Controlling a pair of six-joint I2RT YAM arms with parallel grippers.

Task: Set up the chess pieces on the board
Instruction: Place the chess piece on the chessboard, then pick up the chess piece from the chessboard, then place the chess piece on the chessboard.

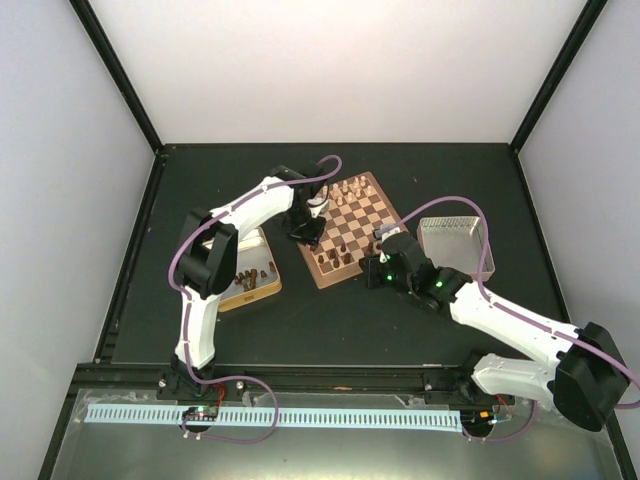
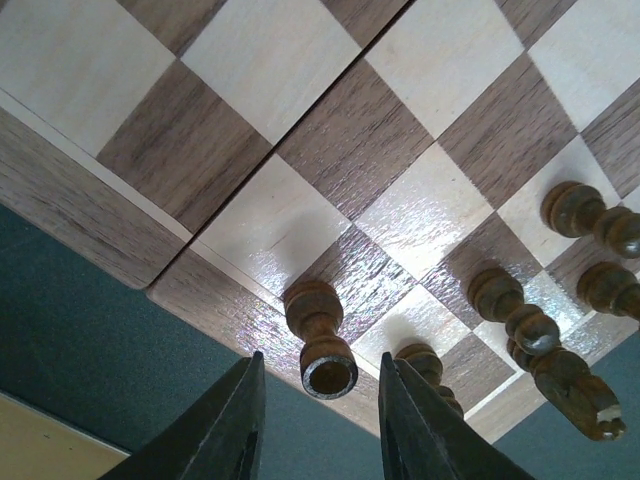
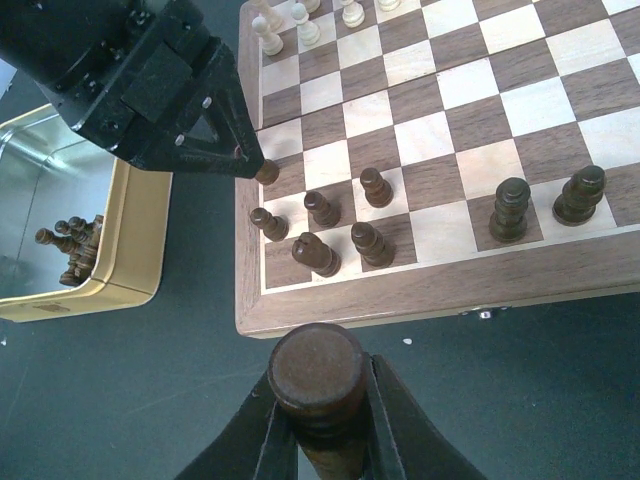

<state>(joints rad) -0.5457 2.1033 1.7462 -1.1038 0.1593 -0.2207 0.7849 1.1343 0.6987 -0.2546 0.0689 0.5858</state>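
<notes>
Right gripper (image 3: 320,405): clamped on a dark-brown wooden chessman with a flat round top (image 3: 320,372). It's hanging over the dark table top (image 3: 150,400), just off the near edge of the square tan-and-brown checked wooden chessboard (image 3: 400,290).
Risk there: a cluster of dark chessmen (image 3: 370,243) crowds the near rows, so coming in low could bowl a neighbour over.
Left gripper (image 2: 322,368): fingers parted and holding nothing, with a gap either side of a dark-brown piece with a ringed top (image 2: 318,335). It's a rook, I think, though that's hard to call from this angle. It stands on a square at the board's left edge.
Risk there: a finger clipping it on the way up would tip it over the rim, since it's right at the edge.
Gold rectangular metal tin (image 3: 130,235), near left of the board: a small heap of dark chessmen (image 3: 75,245).
Silver rectangular metal tin (image 1: 450,228), right of the board: can't make out anything inside from above.
Far rows: pale cream chessmen (image 3: 268,35) standing.
</notes>
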